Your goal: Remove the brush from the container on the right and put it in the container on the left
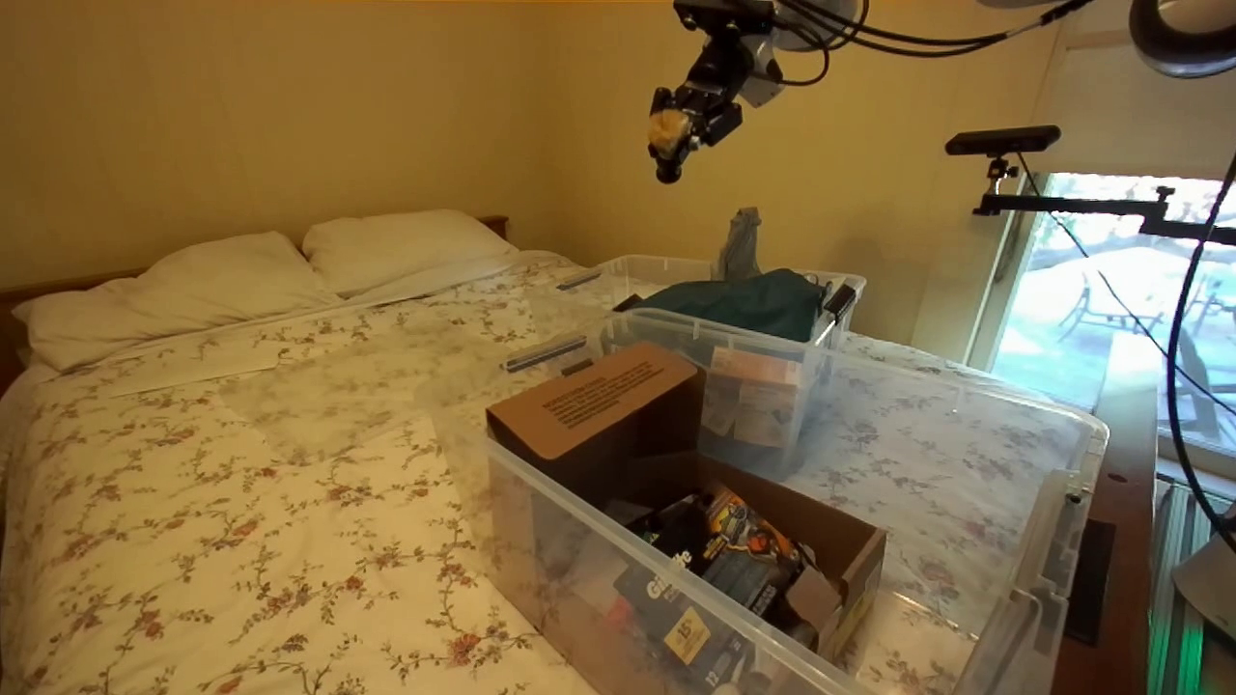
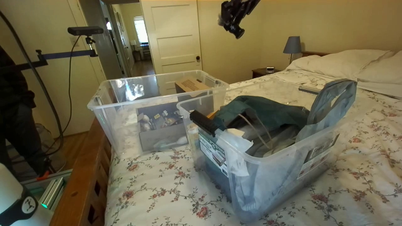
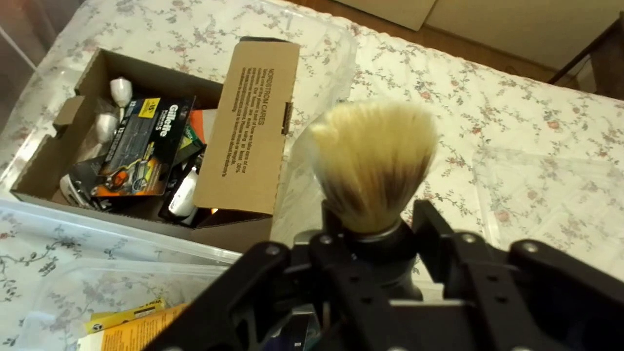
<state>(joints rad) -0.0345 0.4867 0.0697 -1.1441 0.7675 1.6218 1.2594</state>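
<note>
The brush (image 3: 375,168) is a shaving brush with pale, brown-based bristles and a dark handle. My gripper (image 3: 376,229) is shut on its handle, bristles pointing outward. In both exterior views the gripper (image 1: 693,125) (image 2: 232,20) is high above the bed, with the bristles (image 1: 668,130) showing at its tip. A clear container (image 1: 1053,512) (image 2: 141,101) holds an open cardboard box (image 1: 618,391) (image 3: 248,126) of razors and toiletries. Another clear container (image 1: 763,340) (image 2: 260,182) holds a dark green bag (image 1: 744,301) (image 2: 263,108). The gripper is above and apart from both containers.
The containers stand close together on the flowered bed (image 1: 241,521). A grey bag handle (image 1: 742,241) (image 2: 336,97) sticks up above the green bag's container. The cardboard flap stands raised. A camera on a bracket (image 1: 1004,141) stands at the side. Pillows (image 1: 406,246) lie at the headboard.
</note>
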